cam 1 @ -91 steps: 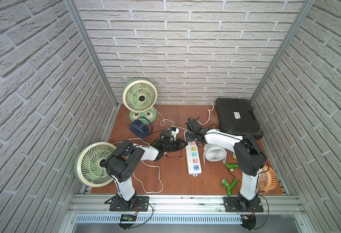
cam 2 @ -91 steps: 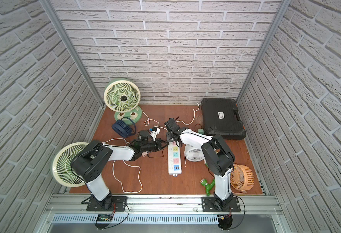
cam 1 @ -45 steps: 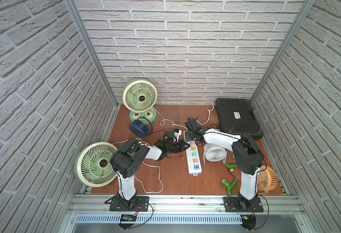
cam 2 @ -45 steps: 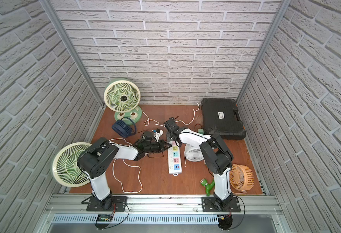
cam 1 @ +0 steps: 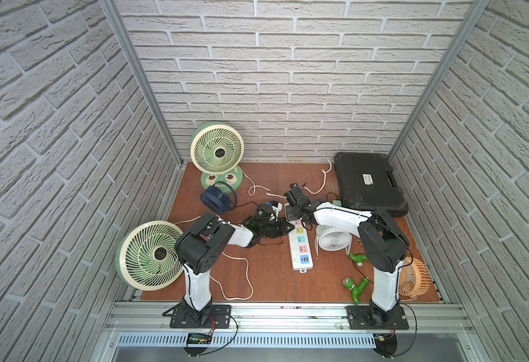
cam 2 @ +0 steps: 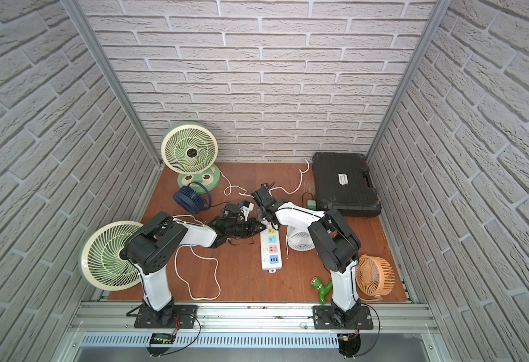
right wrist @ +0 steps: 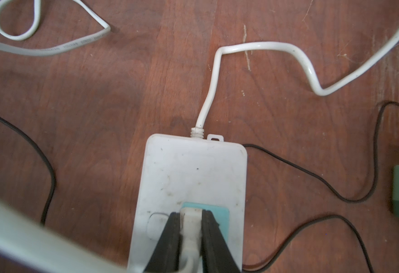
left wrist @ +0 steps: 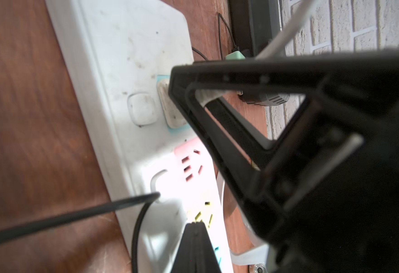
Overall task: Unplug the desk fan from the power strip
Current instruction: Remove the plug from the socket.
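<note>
Pinching the white plug [right wrist: 191, 227] seated in the blue socket [right wrist: 222, 217], your right fingers [right wrist: 170, 236] were set. Your left fingers [left wrist: 195, 248], pressed together, rested on the power strip [right wrist: 193, 170] lying on the table [right wrist: 87, 118]. Pulling remained.

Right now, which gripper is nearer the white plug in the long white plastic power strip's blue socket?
Right. The right gripper grips the white plug; the left gripper sits shut by the yellow socket of the power strip.

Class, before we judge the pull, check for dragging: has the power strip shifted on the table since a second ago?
No. In a top view the power strip keeps its place and angle relative to the black case.
</note>
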Robot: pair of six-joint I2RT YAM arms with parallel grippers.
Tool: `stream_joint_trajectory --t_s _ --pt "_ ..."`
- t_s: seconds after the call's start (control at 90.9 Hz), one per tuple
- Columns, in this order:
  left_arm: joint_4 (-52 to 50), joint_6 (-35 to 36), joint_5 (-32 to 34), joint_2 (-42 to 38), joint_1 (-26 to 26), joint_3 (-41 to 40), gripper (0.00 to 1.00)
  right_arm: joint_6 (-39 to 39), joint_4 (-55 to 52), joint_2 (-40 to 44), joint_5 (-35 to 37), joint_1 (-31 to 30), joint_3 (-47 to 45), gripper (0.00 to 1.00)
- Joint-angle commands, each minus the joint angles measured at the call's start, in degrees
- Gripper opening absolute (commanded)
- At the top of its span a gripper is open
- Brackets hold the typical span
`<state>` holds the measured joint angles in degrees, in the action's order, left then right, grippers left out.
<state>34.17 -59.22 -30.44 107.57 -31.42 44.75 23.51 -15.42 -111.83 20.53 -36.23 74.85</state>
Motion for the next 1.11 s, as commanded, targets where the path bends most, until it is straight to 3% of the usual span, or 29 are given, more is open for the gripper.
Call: stream_joint_trajectory --t_s 0.0,0.209,0.363,0.429,0.605,0.792,0.891,1.023,1.1 --pt "-1.2 1.2 1.6 0.8 -0.4 1.0 0.00 0.7 3.9 3.5 3.2 -1.3 -3.1 0.06" --pt "-2.3 1.2 2.3 1.3 -0.5 0.9 0.00 4.6 11.7 6.2 -5.5 0.9 -8.2 0.05" --pt "-2.7 1.3 2.6 1.6 -0.5 1.0 0.00 1.4 6.8 4.6 2.5 -2.7 -4.7 0.05" --pt "-3.0 1.4 2.7 1.5 -0.4 1.0 0.00 2.0 6.7 4.9 2.7 -2.5 -5.2 0.05" --pt "-3.4 1.5 2.7 1.6 -0.4 1.1 0.00 6.8 12.2 6.7 -7.9 1.7 -8.5 0.05" --pt "-3.6 1.5 2.8 1.8 -0.4 1.0 0.00 2.8 6.6 5.9 1.7 -2.2 -4.6 0.06" --pt "-3.7 1.6 2.8 1.8 -0.3 1.1 0.00 2.7 6.3 6.6 2.9 -2.2 -4.9 0.06" --pt "-3.8 1.6 3.0 1.9 -0.4 1.1 0.00 5.6 12.1 8.2 -6.0 0.5 -8.2 0.06" --pt "-3.8 1.6 2.9 2.0 -0.3 1.0 0.00 6.3 11.7 7.9 -7.3 0.3 -7.5 0.06"
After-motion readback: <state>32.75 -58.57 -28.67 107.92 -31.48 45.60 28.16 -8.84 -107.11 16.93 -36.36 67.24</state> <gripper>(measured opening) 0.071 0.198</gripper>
